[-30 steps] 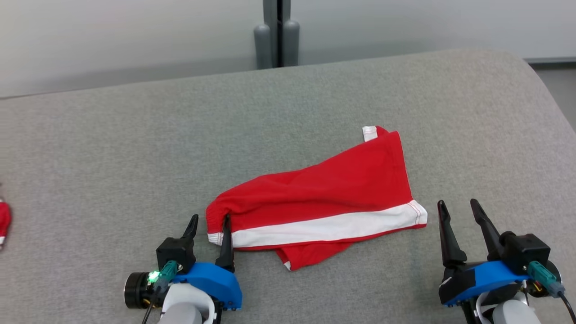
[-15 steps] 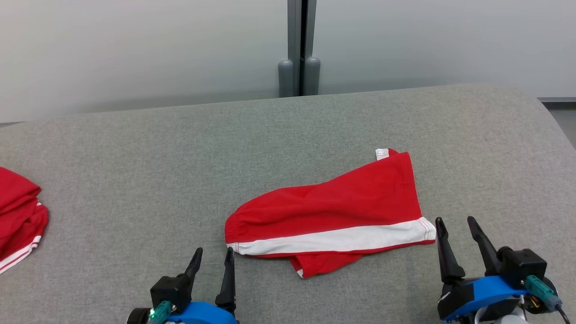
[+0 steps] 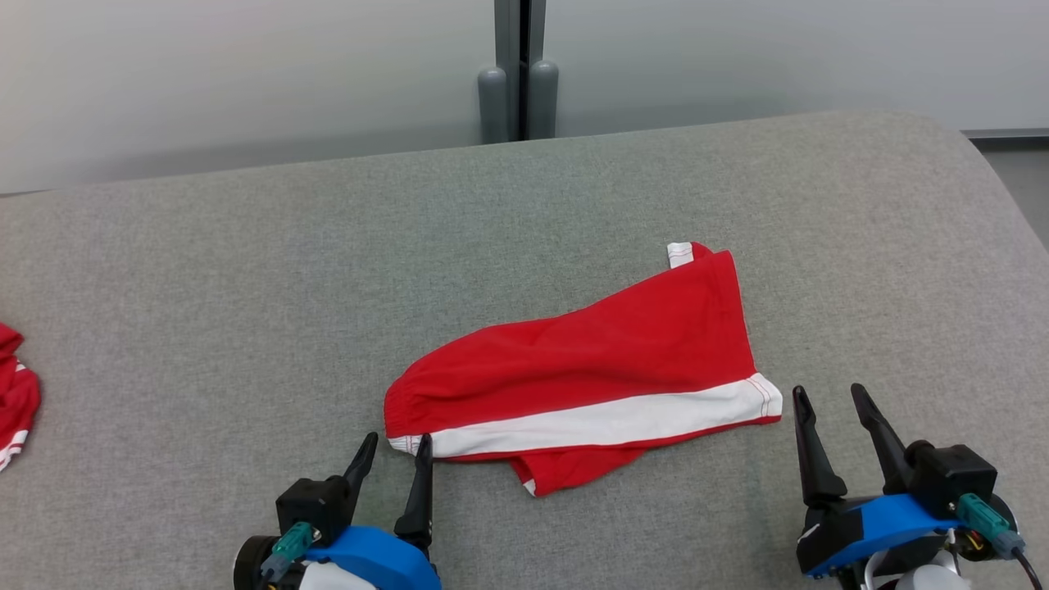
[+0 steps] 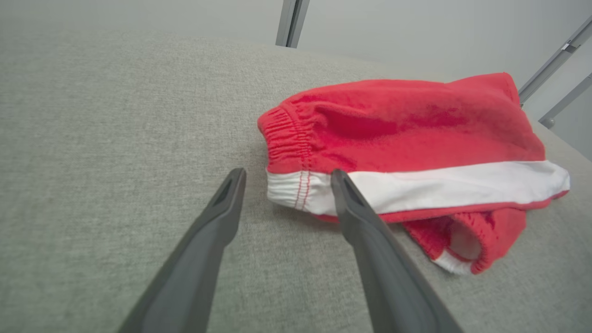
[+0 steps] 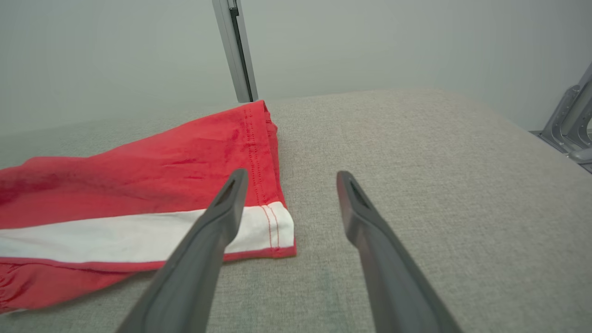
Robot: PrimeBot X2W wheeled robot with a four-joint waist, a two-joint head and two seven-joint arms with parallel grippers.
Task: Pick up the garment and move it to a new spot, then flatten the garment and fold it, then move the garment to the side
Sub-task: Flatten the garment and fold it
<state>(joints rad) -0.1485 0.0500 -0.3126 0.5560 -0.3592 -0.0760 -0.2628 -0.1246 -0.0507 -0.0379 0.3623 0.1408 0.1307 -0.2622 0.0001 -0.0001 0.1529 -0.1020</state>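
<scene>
Pulled back slightly since a second ago, the open left tool frames the waistband corner of the red garment, folded on the grey tabletop, open right tool beside its hem; a shallow pinch could lift one layer and undo the fold.

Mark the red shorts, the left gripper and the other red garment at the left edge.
red shorts [image 3: 590, 369], head view, red panel above the white stripe.
left gripper [image 3: 399, 440], head view, midway between its open fingertips.
other red garment [image 3: 16, 393], head view, its red fold at the picture's left edge.
</scene>
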